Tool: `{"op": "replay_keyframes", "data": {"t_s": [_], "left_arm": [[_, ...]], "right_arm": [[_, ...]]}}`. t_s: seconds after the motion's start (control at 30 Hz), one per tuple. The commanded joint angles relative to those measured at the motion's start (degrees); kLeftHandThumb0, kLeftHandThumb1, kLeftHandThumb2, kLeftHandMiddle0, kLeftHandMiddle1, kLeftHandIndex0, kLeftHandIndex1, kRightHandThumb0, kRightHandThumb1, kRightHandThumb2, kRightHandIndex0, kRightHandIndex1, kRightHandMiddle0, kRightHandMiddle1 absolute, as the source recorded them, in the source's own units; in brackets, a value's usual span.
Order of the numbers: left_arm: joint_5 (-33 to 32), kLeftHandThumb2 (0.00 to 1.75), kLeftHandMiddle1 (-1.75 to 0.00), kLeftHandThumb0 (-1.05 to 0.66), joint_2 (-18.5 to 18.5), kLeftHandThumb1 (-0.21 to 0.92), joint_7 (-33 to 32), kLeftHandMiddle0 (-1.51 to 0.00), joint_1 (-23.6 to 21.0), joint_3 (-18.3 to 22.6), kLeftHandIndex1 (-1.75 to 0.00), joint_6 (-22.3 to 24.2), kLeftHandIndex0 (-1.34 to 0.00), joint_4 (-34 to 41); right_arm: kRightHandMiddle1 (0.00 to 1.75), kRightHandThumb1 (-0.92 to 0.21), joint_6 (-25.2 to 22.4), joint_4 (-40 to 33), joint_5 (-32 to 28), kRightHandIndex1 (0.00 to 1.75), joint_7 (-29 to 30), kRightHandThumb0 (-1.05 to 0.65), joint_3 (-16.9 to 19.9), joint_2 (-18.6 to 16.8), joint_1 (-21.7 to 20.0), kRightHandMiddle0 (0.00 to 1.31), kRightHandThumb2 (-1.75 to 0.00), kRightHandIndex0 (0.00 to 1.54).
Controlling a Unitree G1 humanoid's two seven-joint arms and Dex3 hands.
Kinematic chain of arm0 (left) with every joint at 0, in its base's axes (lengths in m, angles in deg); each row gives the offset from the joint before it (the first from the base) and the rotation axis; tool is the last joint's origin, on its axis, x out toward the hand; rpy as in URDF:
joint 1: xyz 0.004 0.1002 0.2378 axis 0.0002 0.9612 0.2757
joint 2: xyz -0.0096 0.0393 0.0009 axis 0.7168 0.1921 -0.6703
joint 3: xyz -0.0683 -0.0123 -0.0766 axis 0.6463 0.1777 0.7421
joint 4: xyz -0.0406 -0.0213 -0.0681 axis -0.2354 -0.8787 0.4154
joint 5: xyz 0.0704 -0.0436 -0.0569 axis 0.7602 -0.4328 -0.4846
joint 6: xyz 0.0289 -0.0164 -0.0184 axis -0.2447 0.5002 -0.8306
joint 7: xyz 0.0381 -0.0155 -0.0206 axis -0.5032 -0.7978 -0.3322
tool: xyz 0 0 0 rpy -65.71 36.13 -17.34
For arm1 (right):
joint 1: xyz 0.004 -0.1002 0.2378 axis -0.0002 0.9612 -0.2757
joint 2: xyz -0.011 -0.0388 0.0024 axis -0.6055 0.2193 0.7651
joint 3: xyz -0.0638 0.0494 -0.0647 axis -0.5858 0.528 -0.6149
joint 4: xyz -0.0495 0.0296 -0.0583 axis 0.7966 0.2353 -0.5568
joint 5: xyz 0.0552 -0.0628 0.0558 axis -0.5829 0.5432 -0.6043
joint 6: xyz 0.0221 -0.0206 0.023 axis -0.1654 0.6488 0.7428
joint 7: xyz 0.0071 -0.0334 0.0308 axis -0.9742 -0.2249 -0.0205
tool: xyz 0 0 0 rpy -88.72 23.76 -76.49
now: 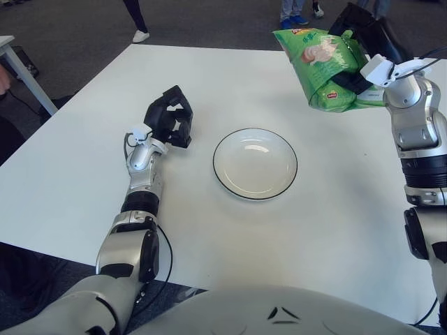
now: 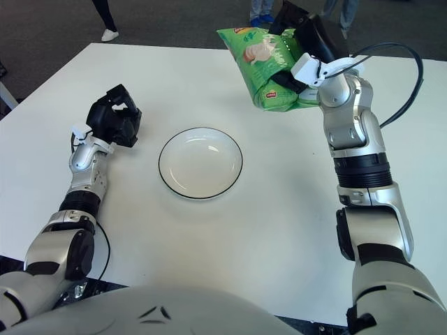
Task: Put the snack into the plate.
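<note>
A green snack bag (image 1: 323,68) hangs in the air at the far right of the white table (image 1: 84,174), held by my right hand (image 1: 363,49), whose black fingers are shut on its right side. It also shows in the right eye view (image 2: 269,66). The bag is above and to the right of the plate, not over it. The white plate with a dark rim (image 1: 255,163) sits empty at the middle of the table. My left hand (image 1: 170,116) shows to the left of the plate, fingers curled, holding nothing.
The table's far edge runs behind the bag, with dark floor and people's feet (image 1: 140,35) beyond it. Another white table's corner (image 1: 14,59) stands at the far left. A black cable (image 2: 408,77) loops off my right forearm.
</note>
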Motion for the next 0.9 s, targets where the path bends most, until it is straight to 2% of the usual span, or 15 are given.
{"op": "replay_keyframes", "data": {"t_s": [0.0,0.33,0.87], "left_arm": [[-0.7,1.52,-1.75,-0.55,-2.4,0.16,-0.6,-1.35,6.1,0.3,-1.75,-0.1,-0.75,-4.5],[-0.9,1.52,-1.75,-0.55,-2.4,0.15,-0.3,-1.35,6.0,0.3,-1.75,-0.1,-0.76,-4.8],[-0.6,1.53,-1.75,-0.55,-2.6,0.14,-0.9,-1.35,6.1,0.1,-1.75,0.2,-0.76,-4.4]], "right_arm": [[1.75,0.11,3.8,-1.5,-1.5,1.59,-1.5,0.00,-0.8,-0.7,0.2,0.71,-1.75,0.98],[1.75,0.12,11.8,-1.5,-2.7,1.58,-4.1,0.00,-1.9,-1.3,-0.2,0.71,-1.75,0.99],[1.75,0.10,17.6,-2.4,-6.4,1.63,-10.5,0.00,-3.7,-3.6,-0.4,0.70,-1.75,0.96]]}}
